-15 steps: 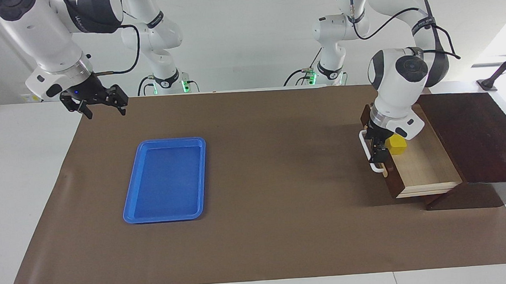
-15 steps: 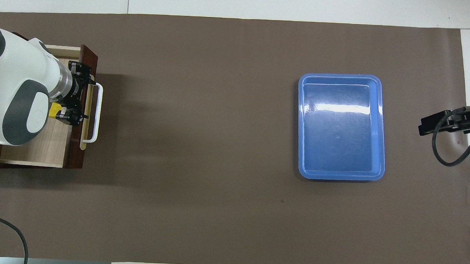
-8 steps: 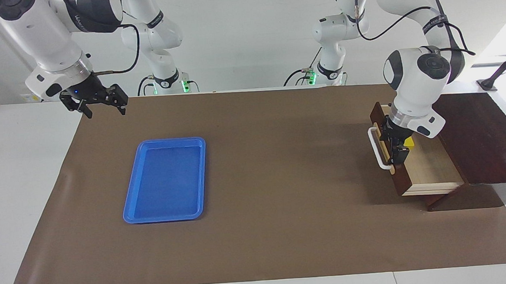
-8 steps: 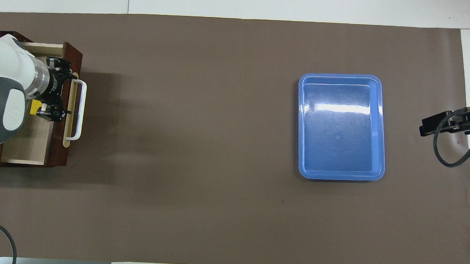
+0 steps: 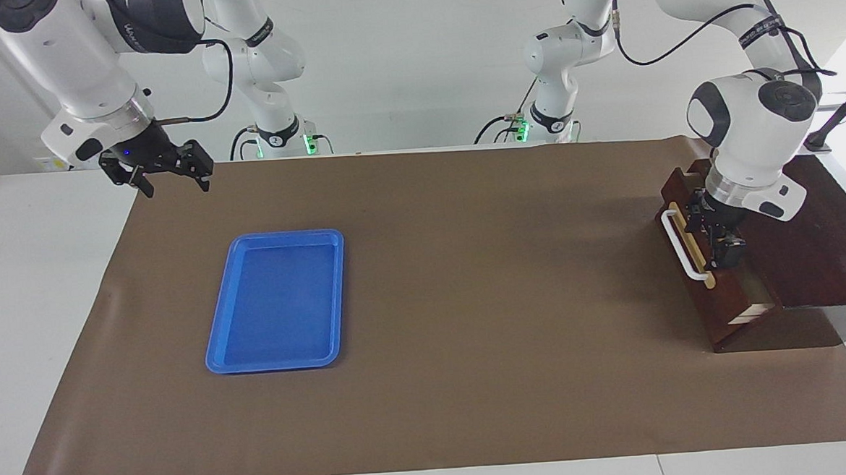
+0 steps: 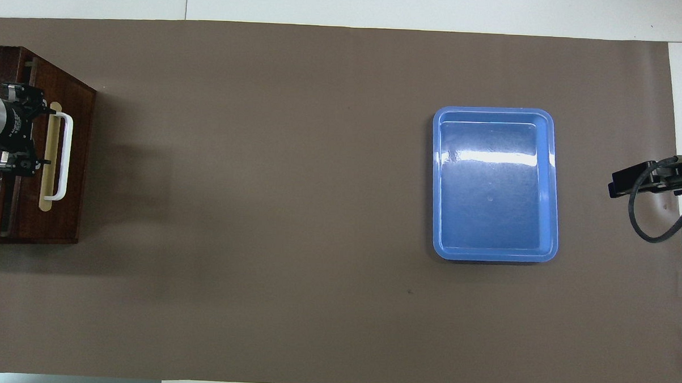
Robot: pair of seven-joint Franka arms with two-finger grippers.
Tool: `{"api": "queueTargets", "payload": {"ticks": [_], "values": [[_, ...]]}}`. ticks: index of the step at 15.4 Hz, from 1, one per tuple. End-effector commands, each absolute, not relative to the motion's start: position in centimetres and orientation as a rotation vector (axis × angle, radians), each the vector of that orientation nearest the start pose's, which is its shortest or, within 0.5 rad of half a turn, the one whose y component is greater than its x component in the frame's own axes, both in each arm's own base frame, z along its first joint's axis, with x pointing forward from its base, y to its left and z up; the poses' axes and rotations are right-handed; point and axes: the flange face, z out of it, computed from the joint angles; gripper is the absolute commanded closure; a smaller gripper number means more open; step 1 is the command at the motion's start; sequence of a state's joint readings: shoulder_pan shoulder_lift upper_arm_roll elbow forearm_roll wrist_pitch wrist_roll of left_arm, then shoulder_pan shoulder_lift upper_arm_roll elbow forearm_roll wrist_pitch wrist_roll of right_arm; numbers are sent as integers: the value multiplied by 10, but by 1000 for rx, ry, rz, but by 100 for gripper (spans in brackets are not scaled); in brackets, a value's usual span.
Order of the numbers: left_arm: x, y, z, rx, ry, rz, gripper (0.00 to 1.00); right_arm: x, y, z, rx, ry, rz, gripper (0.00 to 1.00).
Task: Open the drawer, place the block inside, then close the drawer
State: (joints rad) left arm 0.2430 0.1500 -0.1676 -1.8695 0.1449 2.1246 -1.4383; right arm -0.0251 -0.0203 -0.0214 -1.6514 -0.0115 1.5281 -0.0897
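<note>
Nearly shut, the drawer (image 5: 693, 252) sits in a dark wooden box (image 5: 814, 231) at the left arm's end of the tabletop (image 5: 475, 408); only a thin sliver of its pale side shows at the corner farthest from the robots in the facing view. The left hand (image 5: 716, 233) hangs over the top edge of the drawer front, just beside the white handle (image 5: 680, 246), its fingers spread wide and gripping nothing that can be seen; whether they touch the wood cannot be told. The block is not visible in either view and is judged to lie inside the drawer. The right hand (image 5: 166, 175) waits in the air over the right arm's end of the tabletop, also wide open and empty. A blue tray (image 5: 278, 299) lies flat toward that end, well apart from the drawer. The drawer looks stiff and solid, wood on a plain slide, likely to move in a straight line with little effort but to bind if pushed off-centre. The best place to act on it is the middle of the front or the bar handle, pressing squarely toward the box. The block, being small and hard, would probably slide a little when the drawer stops.
</note>
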Motion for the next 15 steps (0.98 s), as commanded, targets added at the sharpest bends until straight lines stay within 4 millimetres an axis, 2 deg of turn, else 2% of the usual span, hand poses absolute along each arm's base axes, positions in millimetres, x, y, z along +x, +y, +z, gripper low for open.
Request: {"api": "queueTargets", "payload": {"ticks": [1, 5, 7, 10, 11, 12, 14, 15], "values": [[600, 75, 442, -2322, -2050, -256, 0, 533, -29, 598, -3151, -41, 171, 0], [598, 88, 442, -2341, -2020, -254, 0, 533, -27, 598, -3157, -51, 174, 0], [597, 85, 442, -2347, -2002, -239, 0, 534, -24, 598, -3157, -61, 174, 0], [600, 69, 447, -2421, -1913, -244, 0, 533, -21, 598, -3150, -65, 178, 0], [601, 64, 453, -2434, -1897, -252, 0, 533, -22, 598, -3150, -60, 176, 0], [604, 51, 467, -2457, -1870, -266, 0, 533, -22, 598, -3150, -60, 176, 0], [602, 20, 486, -2598, -1619, -197, 0, 533, -22, 597, -3149, -60, 180, 0], [595, 5, 503, -2685, -1461, -170, 0, 533, -23, 598, -3148, -58, 178, 0]]}}
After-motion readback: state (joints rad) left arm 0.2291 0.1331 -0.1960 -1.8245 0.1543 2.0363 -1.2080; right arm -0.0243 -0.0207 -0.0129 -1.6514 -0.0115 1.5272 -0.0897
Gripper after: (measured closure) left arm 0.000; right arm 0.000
